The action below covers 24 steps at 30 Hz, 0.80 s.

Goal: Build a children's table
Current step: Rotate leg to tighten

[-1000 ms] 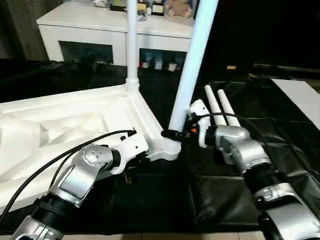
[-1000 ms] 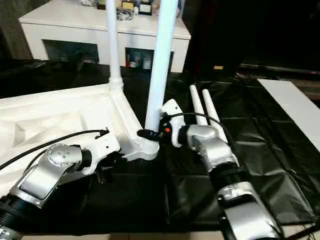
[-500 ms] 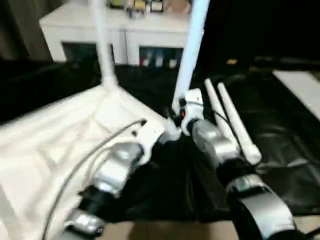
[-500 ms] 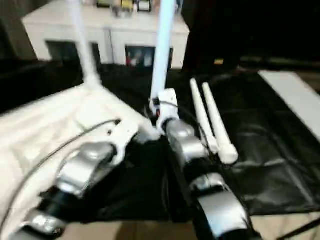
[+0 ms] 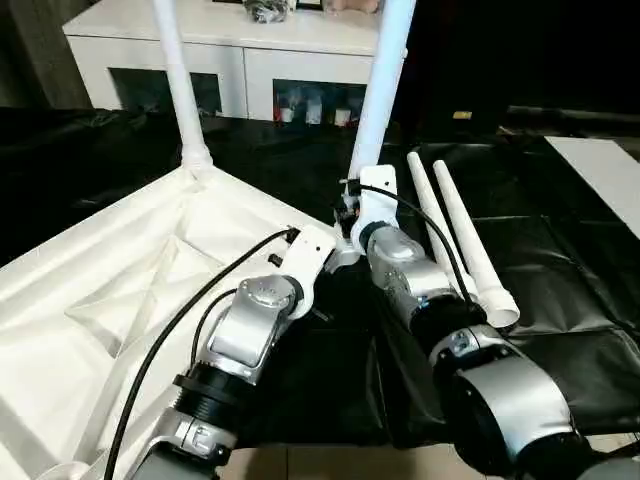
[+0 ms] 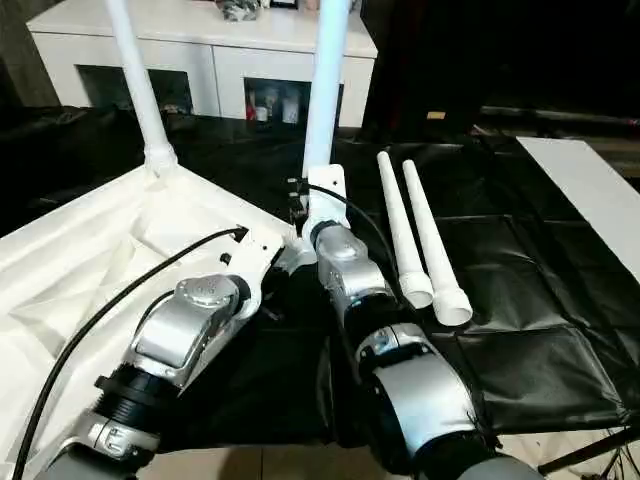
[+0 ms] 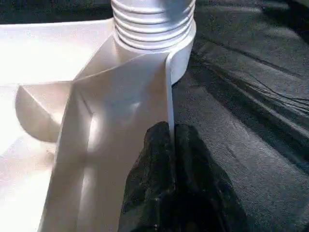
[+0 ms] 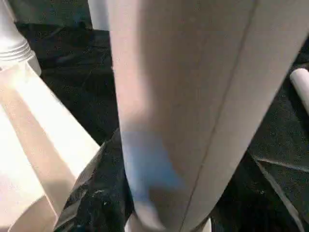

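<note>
The left gripper has its black fingers pinched shut on the thin side wall of the upturned tabletop, just below the corner socket. The right gripper is closed around the base of the upright leg standing in that socket. Another leg rises from the far corner; two loose legs lie side by side on the black sheet. No writing is readable.

- Doing what with the left gripper?
- Pinching the tabletop rim, black fingers shut tight
- And the right gripper?
- Wrapped round the standing leg, low down. Left forearm and right forearm stretched forward, close together
</note>
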{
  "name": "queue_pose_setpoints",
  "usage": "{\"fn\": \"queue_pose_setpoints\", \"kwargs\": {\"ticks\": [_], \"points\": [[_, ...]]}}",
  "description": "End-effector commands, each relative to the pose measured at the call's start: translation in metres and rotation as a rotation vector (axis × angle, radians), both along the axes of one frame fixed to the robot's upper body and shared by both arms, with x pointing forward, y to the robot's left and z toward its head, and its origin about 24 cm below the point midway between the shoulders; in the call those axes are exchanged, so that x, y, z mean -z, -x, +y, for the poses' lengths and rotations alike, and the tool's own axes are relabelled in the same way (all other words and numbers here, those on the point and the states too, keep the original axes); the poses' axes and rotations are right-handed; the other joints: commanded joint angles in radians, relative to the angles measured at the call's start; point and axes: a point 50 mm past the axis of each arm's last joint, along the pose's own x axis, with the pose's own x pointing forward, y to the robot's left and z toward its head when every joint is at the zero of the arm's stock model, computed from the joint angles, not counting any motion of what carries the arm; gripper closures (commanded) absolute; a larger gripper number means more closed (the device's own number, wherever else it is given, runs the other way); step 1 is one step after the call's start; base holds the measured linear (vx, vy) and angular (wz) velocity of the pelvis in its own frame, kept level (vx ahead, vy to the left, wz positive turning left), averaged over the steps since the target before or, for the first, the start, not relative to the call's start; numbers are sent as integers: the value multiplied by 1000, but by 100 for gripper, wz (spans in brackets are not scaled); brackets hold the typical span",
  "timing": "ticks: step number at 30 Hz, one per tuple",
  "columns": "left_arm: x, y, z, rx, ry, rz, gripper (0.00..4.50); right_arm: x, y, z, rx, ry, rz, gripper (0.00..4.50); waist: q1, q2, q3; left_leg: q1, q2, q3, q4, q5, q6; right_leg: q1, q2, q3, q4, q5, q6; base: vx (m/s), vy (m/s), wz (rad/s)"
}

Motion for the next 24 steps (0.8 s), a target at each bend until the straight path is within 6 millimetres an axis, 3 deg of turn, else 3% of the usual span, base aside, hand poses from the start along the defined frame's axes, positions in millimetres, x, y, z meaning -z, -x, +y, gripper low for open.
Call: {"fn": "queue_pose_setpoints", "kwargs": {"ticks": [1, 2, 3, 4, 7, 8, 9, 10, 12, 13, 14, 15, 20, 24], "points": [[-16, 1, -13, 91, 40, -56, 450, 56, 23, -18, 40, 7, 240, 196, 1, 16, -31, -7, 67, -20, -96, -236, 2, 29, -82, 57, -76, -133, -196, 0, 0, 0], [-15, 1, -11, 92, 32, -59, 450, 51, 21, -17, 22, -3, 209, 177, 7, 21, -36, 2, 69, -12, -89, -207, 6, 28, -82, 57, -74, -78, -221, 0, 0, 0], [-15, 1, -10, 93, 28, -61, 450, 49, 19, -16, 12, -3, 190, 177, 10, 15, -39, -4, 70, -11, -86, -129, 19, 39, -80, 57, -57, 28, -237, 0, 0, 0], [-15, 1, -8, 96, 22, -65, 450, 42, 16, -15, -6, -34, 157, 152, 12, 19, -37, -7, 69, -10, -88, -110, 29, 41, -78, 56, -55, 52, -244, 0, 0, 0], [-16, 0, -2, 128, -2, -100, 450, 20, 7, -16, -78, -86, 35, 142, 17, 23, -36, 1, 71, 2, -83, -104, 59, 37, -80, 57, -57, 53, -267, 0, 0, 0], [-17, 0, 0, 140, -7, -109, 450, 14, 6, -17, -103, -95, -4, 118, 19, 20, -37, 1, 73, 5, -80, -95, 63, 39, -81, 57, -55, 57, -276, 0, 0, 0], [-18, 0, 2, 166, -12, -127, 450, 8, 5, -19, -134, -106, -36, 109, 22, 20, -43, 0, 73, 6, -74, -47, 76, 42, -82, 58, -47, 104, -287, 0, 0, 0], [-20, 1, 4, 201, -14, -138, 450, -1, 5, -24, -177, -137, -87, 105, 24, 21, -44, -3, 70, 6, -70, -9, 92, 46, -80, 57, -43, 147, -289, 0, 0, 0], [-22, 3, 7, 262, -15, -155, 450, -10, 8, -29, -238, -172, -141, 98, 30, 23, -46, -2, 68, 10, -58, 91, 160, 42, -75, 56, -30, 293, -306, 0, 0, 0], [-22, 4, 10, 270, -10, -141, 450, -12, 10, -32, -269, -182, -156, 86, 28, 21, -46, -4, 69, 11, -57, 106, 172, 42, -77, 56, -27, 308, -315, 0, 0, 0], [-21, 5, 10, 271, -10, -139, 450, -13, 11, -32, -276, -182, -159, 74, 32, 26, -45, -3, 70, 10, -55, 118, 189, 40, -78, 55, -26, 305, -326, 0, 0, 0], [-20, 7, 15, 317, -16, -136, 450, -15, 18, -38, -366, -174, -177, 67, 35, 26, -42, -1, 68, 10, -55, 103, 201, 41, -74, 53, -31, 271, -323, 0, 0, 0], [-13, 23, 30, 607, -39, -109, 450, -15, 51, -67, -653, -65, -172, 25, 48, 25, -38, 2, 75, 8, -58, 53, 186, 40, -74, 55, -38, 175, -303, 0, 0, 0], [-10, 35, 40, 761, -49, -45, 450, -11, 73, -81, -830, 47, -131, 14, 46, 28, -30, 6, 77, 11, -69, -44, 119, 36, -74, 57, -46, 63, -296, 0, 0, 0]]}}
